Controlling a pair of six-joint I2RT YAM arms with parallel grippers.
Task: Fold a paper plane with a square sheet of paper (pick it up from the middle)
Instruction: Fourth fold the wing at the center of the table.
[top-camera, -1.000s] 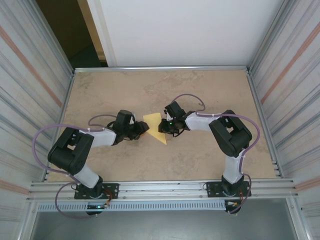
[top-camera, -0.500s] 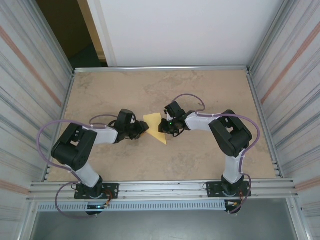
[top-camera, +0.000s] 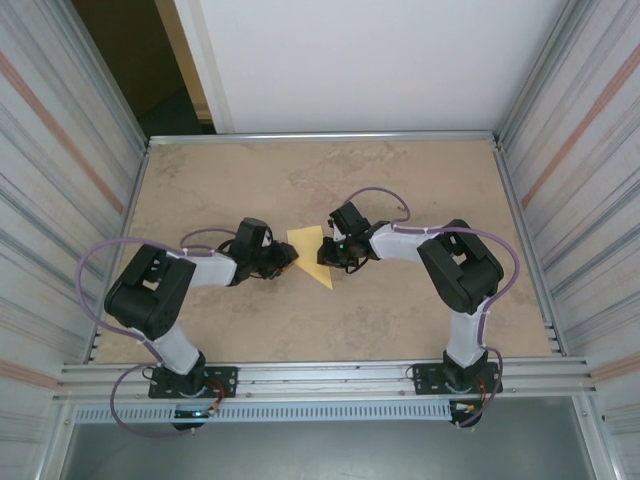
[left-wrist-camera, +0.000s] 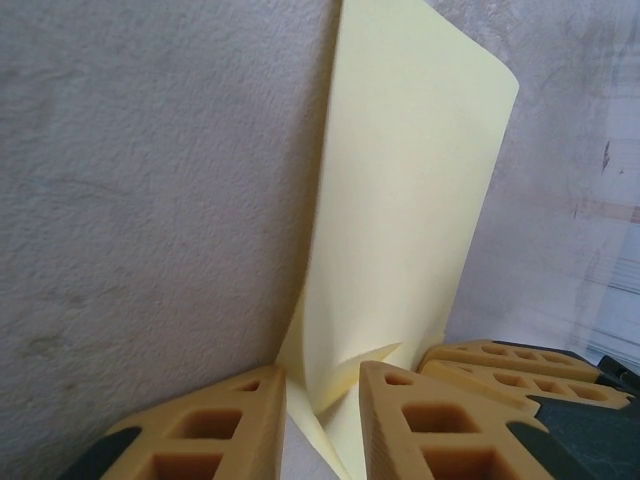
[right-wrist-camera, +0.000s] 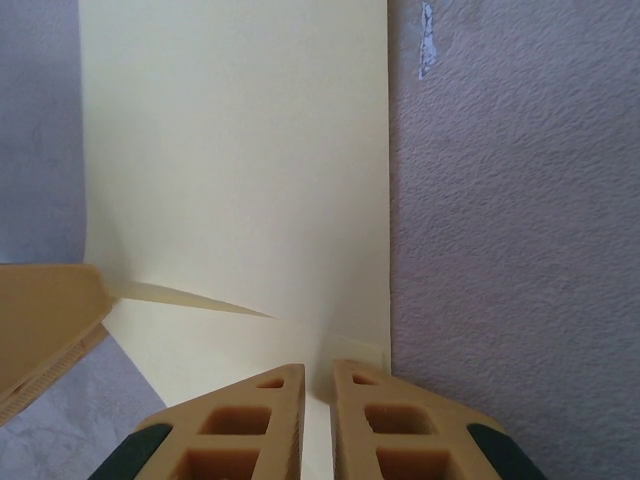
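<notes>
A: Where's the sheet of paper (top-camera: 312, 256)?
B: Middle of the desk (top-camera: 420, 180), between the two arms. Yellow; from above it reads as a pointed wedge, tip toward the arm bases.
A: Left tool (top-camera: 287, 258)?
B: At the sheet's left side. In its wrist view the tan fingers (left-wrist-camera: 250, 415) are spread a little. A buckled corner of the sheet sits in the gap and touches one finger, but isn't squeezed. Far corner of the sheet curls.
A: Right tool (top-camera: 336, 254)?
B: On the sheet's right edge. In its wrist view the fingers (right-wrist-camera: 255, 415) are nearly pressed together, pinching the sheet by its straight edge, with a sliver of yellow in the slot.
A: Paper condition?
B: One short crease runs across it from the other tool's finger at the left of that view. Can't tell how much of it lies flat.
</notes>
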